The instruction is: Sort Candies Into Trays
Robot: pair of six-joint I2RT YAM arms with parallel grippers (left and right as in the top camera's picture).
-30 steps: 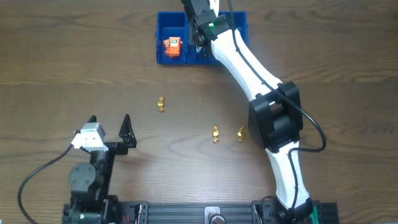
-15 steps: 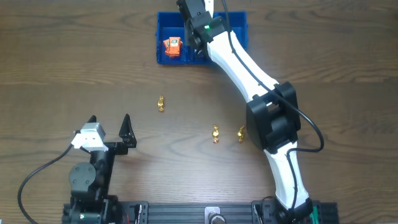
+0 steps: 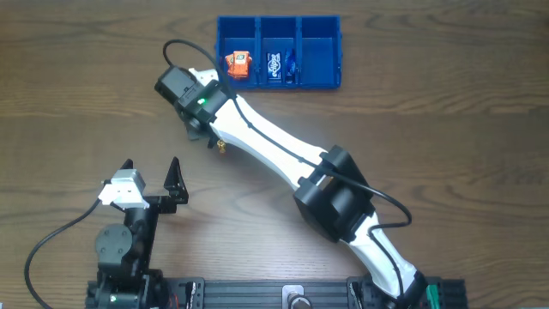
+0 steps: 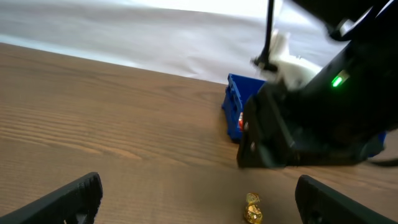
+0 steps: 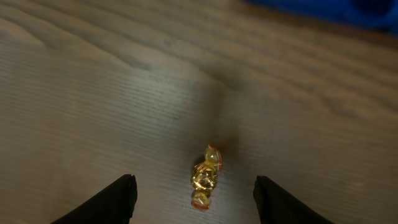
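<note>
Gold candy (image 5: 205,177) is a small foil-wrapped piece, shiny yellow w/ a fat crinkled middle and pinched, twisted ends, a bit of orange at the tips. It lies flat on the wooden table (image 3: 463,129), out in front of the blue tray (image 3: 279,86), off the tray's end compartment that holds the orange candy (image 3: 238,64), and well apart from the tray wall. Long axis runs roughly toward the tray: one twisted end points at it and the other away, tilted slightly off straight.

Right gripper (image 5: 194,181) is over that candy w/ its fingers spread wide, one on each side, neither touching the foil. From above, the arm's wrist covers one end of the candy and the rest pokes out.

Tray's middle compartment has a blue-wrapped candy (image 3: 276,65).

Left gripper (image 3: 151,167) sits far from the tray, back nr its own base, fingers apart, nothing between them. Its camera looks toward the tray and catches the gold candy (image 4: 252,208) under the right arm's black wrist.
</note>
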